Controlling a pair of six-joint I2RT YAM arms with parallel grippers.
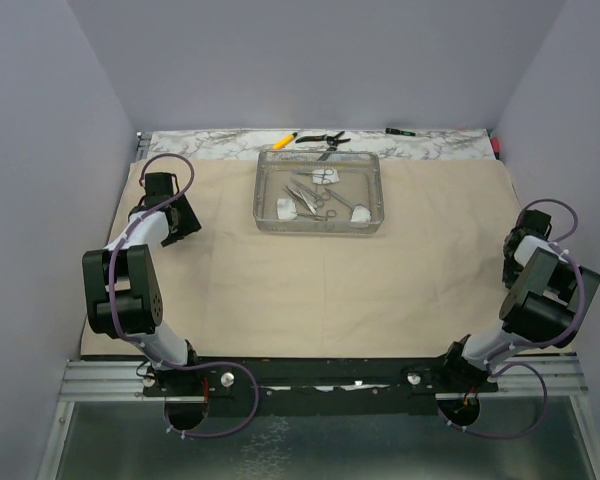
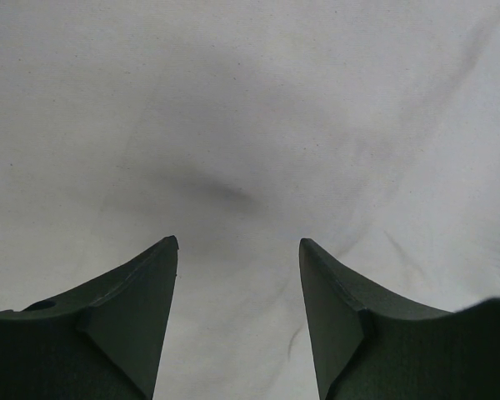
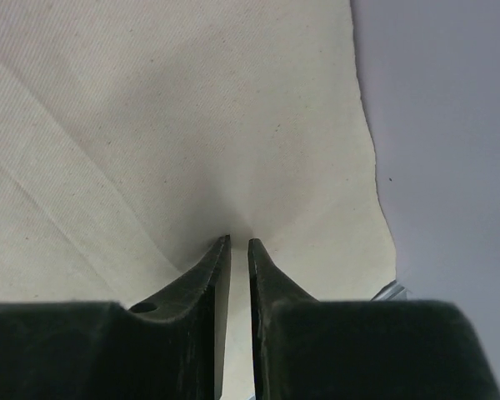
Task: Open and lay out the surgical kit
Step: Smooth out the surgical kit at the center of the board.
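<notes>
Beige cloth wrap spread flat, clear tray on it, left gripper jaws wide, right gripper jaws narrow, just above wrap near edge.

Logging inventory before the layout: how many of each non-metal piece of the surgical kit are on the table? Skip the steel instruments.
beige cloth wrap: 1
clear plastic tray: 1
white gauze balls: 3
Total: 5

Black joints, white links on left arm and right arm; looping purple cables; dark green tapered fingers.
</notes>
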